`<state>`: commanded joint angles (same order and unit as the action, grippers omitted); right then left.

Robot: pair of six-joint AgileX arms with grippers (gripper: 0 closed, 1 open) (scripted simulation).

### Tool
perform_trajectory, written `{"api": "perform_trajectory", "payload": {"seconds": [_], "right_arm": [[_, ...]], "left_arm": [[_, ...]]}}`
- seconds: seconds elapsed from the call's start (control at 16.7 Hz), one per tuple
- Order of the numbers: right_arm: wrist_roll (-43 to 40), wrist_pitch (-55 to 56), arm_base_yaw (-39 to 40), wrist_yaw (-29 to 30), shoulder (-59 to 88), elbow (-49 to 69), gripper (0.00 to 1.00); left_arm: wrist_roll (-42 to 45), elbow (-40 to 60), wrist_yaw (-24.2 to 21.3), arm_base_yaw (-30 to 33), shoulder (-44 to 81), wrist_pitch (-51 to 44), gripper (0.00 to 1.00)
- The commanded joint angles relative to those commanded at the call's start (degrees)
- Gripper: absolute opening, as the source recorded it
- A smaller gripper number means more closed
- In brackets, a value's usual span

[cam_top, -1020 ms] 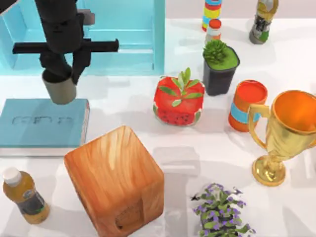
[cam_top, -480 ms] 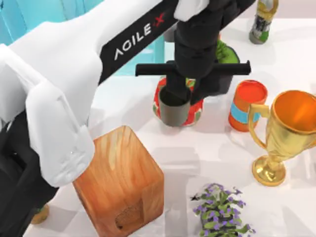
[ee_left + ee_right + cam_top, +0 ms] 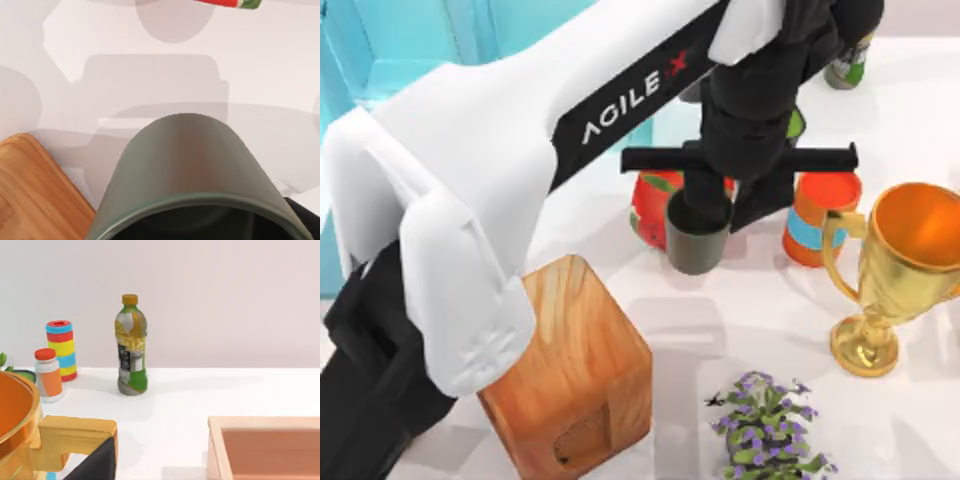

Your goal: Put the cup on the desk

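The dark grey-green cup [image 3: 697, 240] is upright with my left gripper [image 3: 705, 208] shut on its rim. It sits over the white desk [image 3: 750, 310], just in front of the red strawberry-patterned box [image 3: 650, 205] and left of the orange cylinder. In the left wrist view the cup [image 3: 185, 170] is close up, with the bare desk [image 3: 150, 75] and its shadows beyond. I cannot tell whether its base touches the desk. My right gripper [image 3: 95, 462] is a dark tip beside the gold trophy's handle.
A wooden block [image 3: 575, 370] stands front left of the cup. The orange cylinder with a blue band [image 3: 815, 215] and the gold trophy [image 3: 900, 270] are to the right, and a purple-flowered plant [image 3: 765, 425] is in front. The turquoise cabinet [image 3: 380, 60] is at back left.
My left arm has swung from the cabinet and book at the left to the middle of the desk, carrying the cup. It then edged a little farther right and forward.
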<state>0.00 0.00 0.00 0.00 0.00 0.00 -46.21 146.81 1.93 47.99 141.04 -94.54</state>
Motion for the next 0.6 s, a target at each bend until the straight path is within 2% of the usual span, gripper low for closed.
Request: {"api": "perform_trajectory", "payload": {"seconds": [0.3, 0.6], "right_arm": [[0.0, 0.0, 0.0, 0.0, 0.0, 0.0, 1.00], [0.0, 0.0, 0.0, 0.0, 0.0, 0.0, 1.00]], "left_arm": [[4.0, -6.4, 0.2, -4.0, -4.1, 0.3, 0.00], [6.4, -18.1, -0.1, -6.4, -6.1, 7.2, 0.00]]}}
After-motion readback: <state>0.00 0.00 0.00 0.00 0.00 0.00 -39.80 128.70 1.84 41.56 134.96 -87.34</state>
